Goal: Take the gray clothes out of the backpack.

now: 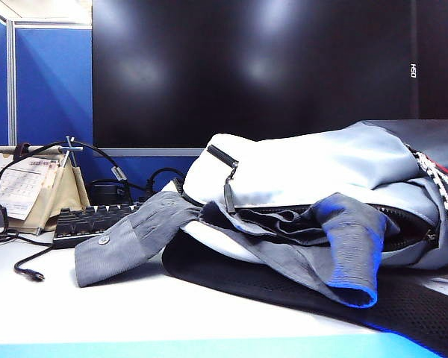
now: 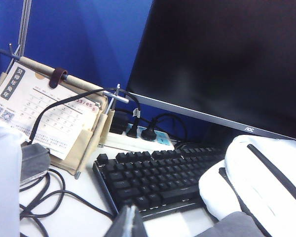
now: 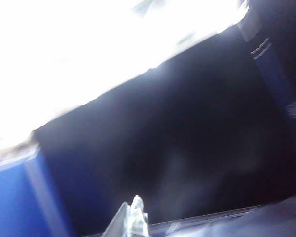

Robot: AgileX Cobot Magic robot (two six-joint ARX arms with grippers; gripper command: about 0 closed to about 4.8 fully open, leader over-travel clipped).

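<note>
Gray clothes half out of the backpack, both end effectors closed and empty

Nearest the surface's front edge, the gray clothes spill from the open zipper of the backpack, one snap-buttoned cuff lying flat toward the keyboard. The left end effector sits pinched shut above the surface near the keyboard; the right end effector, also shut, is tilted up toward the monitor. A good pull likely means opening first, pinching bunched fabric at the zipper mouth, then drawing outward.
</note>
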